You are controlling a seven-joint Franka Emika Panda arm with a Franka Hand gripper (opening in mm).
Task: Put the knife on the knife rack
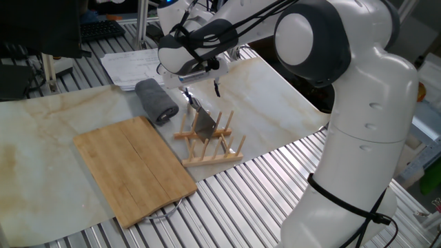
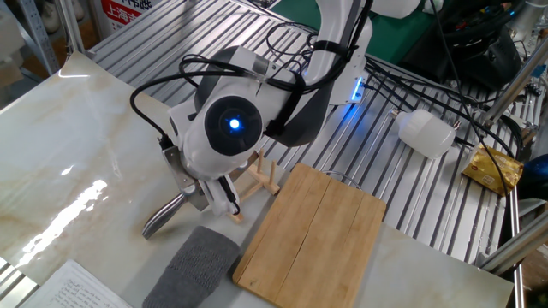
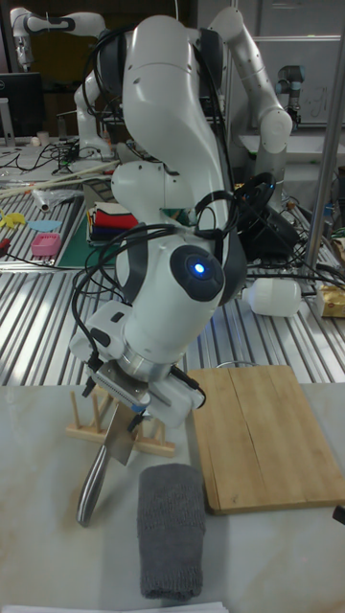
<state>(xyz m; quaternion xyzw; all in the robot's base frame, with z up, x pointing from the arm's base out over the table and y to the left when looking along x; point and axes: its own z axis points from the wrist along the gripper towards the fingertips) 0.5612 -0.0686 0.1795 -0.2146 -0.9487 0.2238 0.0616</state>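
Observation:
The knife leans in the light-wood knife rack, its broad grey blade between the pegs. Its silvery handle slopes out and down toward the marble top, and in the tall fixed view the handle reaches the surface. My gripper hovers just above the rack, open. Its fingers stand apart above the knife and do not touch it. In the other fixed view the rack is mostly hidden behind my wrist.
A dark grey rolled cloth lies just left of the rack. A large bamboo cutting board sits in front of it. Papers lie at the back. Metal slats border the marble sheet, with a white bottle on them.

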